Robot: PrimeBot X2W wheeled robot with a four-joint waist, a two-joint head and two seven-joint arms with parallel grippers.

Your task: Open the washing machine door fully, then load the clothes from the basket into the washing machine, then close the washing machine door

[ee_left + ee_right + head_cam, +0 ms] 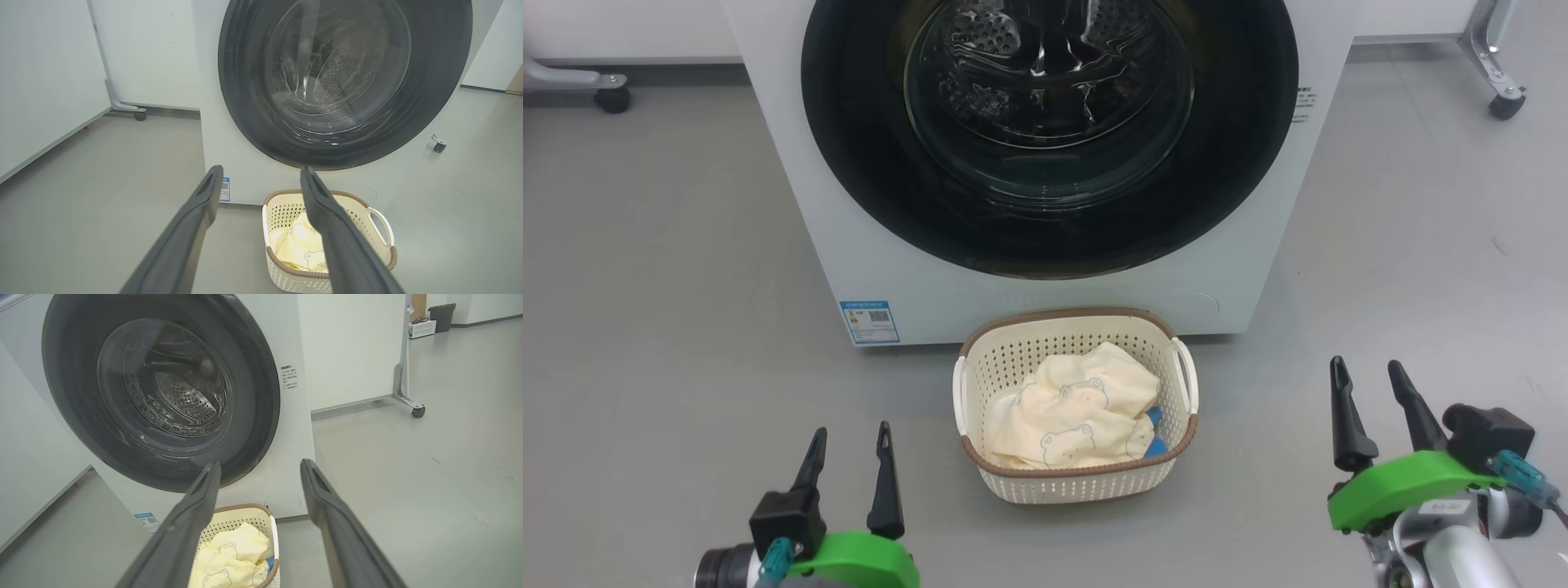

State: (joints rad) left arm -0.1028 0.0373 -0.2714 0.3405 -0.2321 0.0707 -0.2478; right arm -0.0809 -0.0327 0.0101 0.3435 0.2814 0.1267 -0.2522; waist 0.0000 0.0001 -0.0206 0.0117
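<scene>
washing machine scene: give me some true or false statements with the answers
1. The washing machine door is shut. True.
2. The clothes lie on the floor. False: they lie in the basket.
3. The left gripper grips a basket handle. False: it is open, apart from the basket.
4. The right gripper is open and empty. True.
5. The basket stands on the floor in front of the washing machine. True.

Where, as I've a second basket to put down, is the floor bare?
Bare grey floor lies left of the basket, between the washing machine and the left gripper, and right of it, toward the right gripper. Crowded: the basket sits close before the washing machine door.
</scene>
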